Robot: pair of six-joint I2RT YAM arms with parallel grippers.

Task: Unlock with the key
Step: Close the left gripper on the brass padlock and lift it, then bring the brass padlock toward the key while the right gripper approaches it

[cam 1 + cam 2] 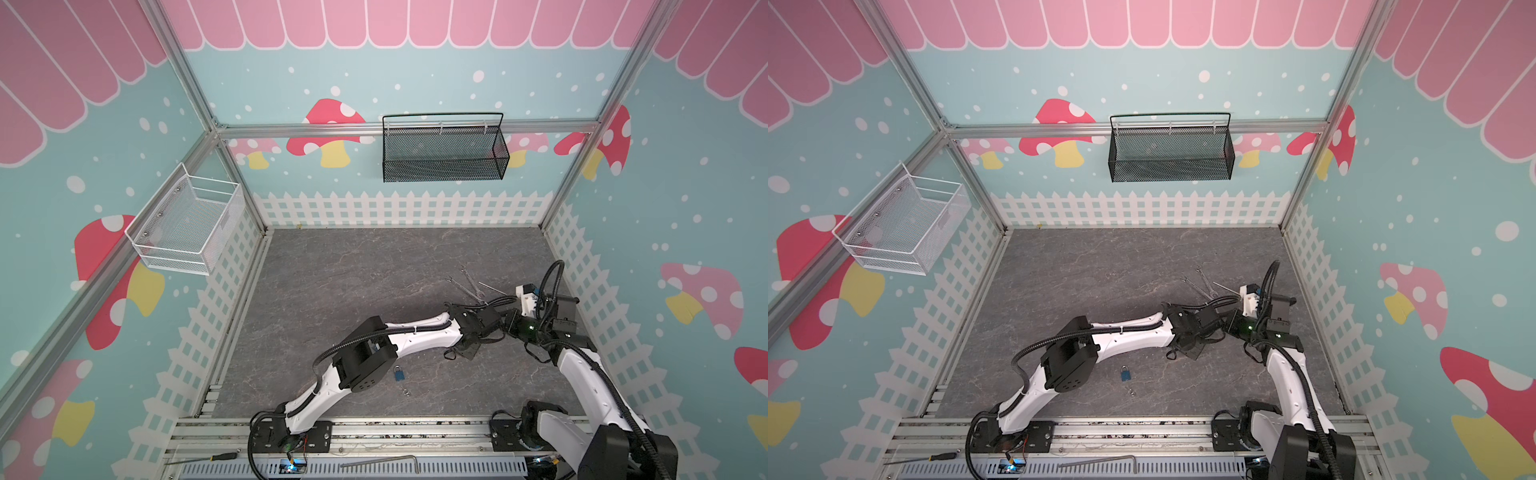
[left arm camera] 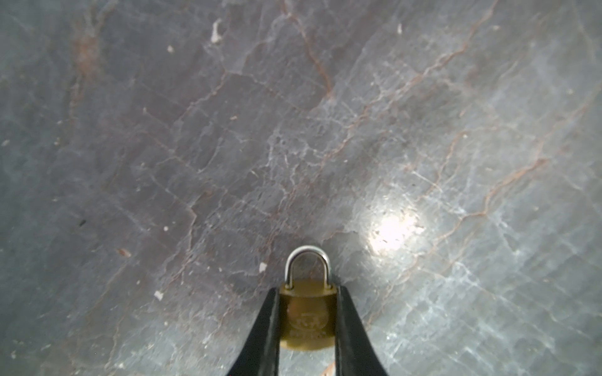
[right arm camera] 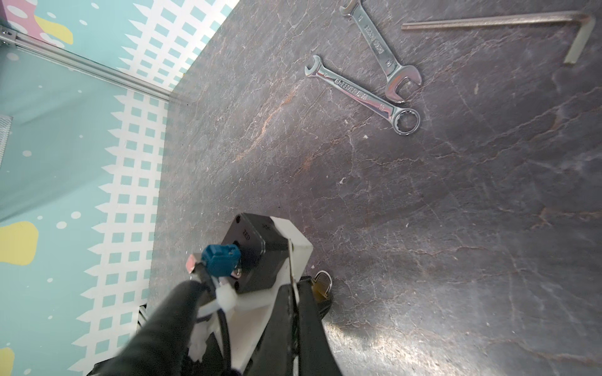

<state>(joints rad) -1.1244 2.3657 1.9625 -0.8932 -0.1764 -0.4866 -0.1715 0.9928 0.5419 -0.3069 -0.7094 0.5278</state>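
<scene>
A small brass padlock [image 2: 306,319] with a closed silver shackle hangs just above the grey table, and my left gripper [image 2: 308,291] is shut on its body, one black finger on each side. My right gripper [image 3: 296,288] is shut, right beside the left wrist's camera block [image 3: 257,257]. The brass padlock [image 3: 321,286] shows just past its tips. A thin pale sliver lies between the right fingers; I cannot tell whether it is the key. In both top views the two wrists meet at the table's right middle, with the left gripper [image 1: 468,349] hiding the padlock.
A blue padlock [image 1: 399,373] and a small silvery ring [image 1: 406,391] lie on the table near the front. Two wrenches [image 3: 361,94] and a hex key [image 3: 488,21] lie beyond the grippers. A black basket [image 1: 442,151] and a white basket [image 1: 187,228] hang on the walls.
</scene>
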